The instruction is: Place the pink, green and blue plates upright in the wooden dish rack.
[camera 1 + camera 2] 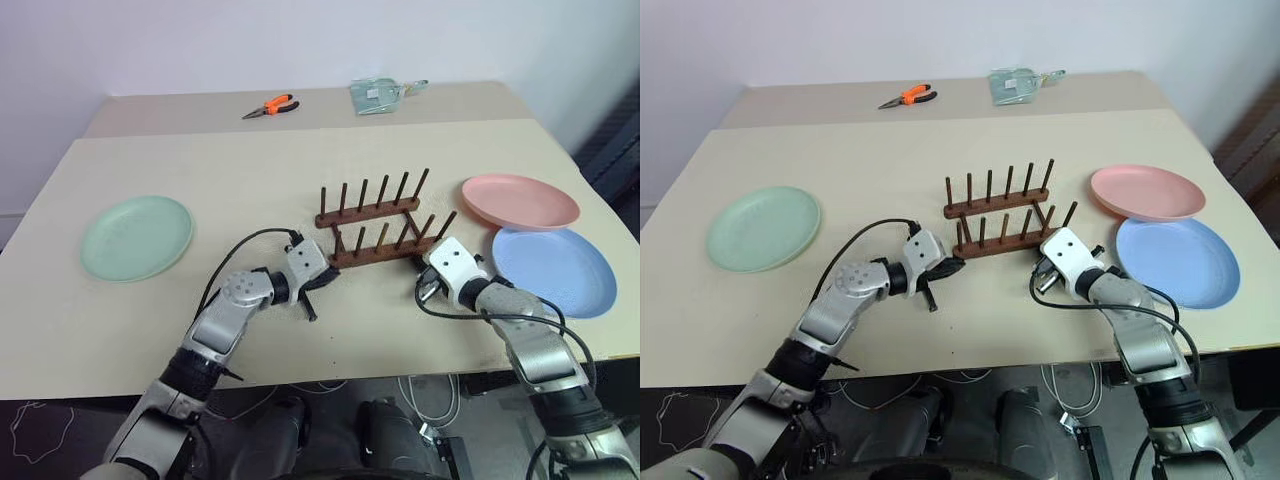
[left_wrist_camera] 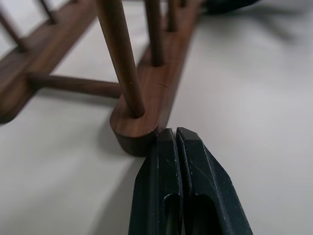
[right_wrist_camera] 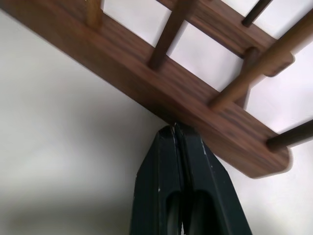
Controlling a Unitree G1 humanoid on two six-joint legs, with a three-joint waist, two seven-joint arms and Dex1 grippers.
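The wooden dish rack [image 1: 375, 225] stands empty at the table's middle, two dark rails with upright pegs. My left gripper [image 2: 175, 133] is shut with nothing in it, its tips touching the left end of the near rail. My right gripper [image 3: 175, 128] is also shut and empty, its tips pressed against the outer side of the same rail near its right end. The green plate [image 1: 137, 237] lies flat far to the left. To the right of the rack the pink plate [image 1: 520, 201] lies flat, with the blue plate [image 1: 553, 270] just in front of it.
Orange-handled pliers [image 1: 271, 106] and a clear teal dustpan lie on the far table section. The table's front edge [image 1: 330, 375] runs close behind both wrists. Black cables loop from each wrist over the tabletop.
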